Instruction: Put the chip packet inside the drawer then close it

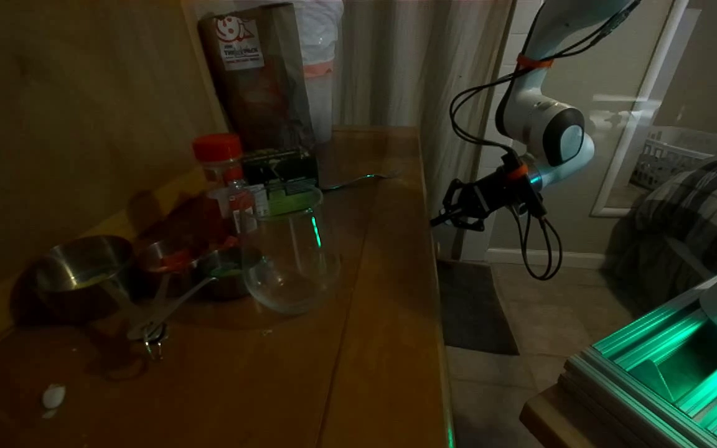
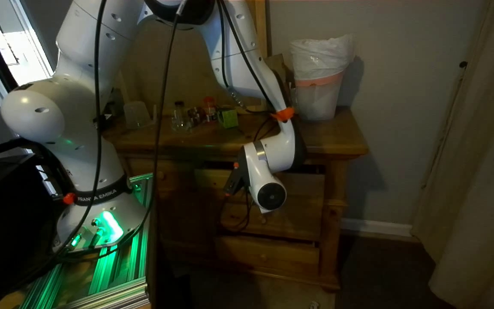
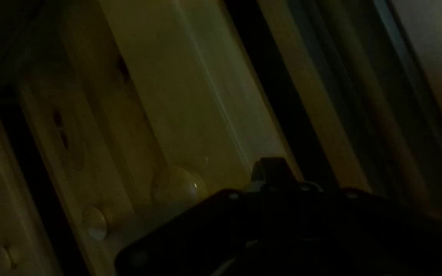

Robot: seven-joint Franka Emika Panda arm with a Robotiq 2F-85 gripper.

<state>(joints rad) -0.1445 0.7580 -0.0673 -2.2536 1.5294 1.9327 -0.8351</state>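
Hand (image 3: 271, 167) pinched together; top drawer (image 3: 194, 88) stands ajar directly ahead of tip, contact unclear; likely push inward.

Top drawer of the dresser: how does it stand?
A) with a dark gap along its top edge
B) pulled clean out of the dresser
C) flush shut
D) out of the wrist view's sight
A: the wrist view shows a dark gap between the top drawer and the dresser frame above it.
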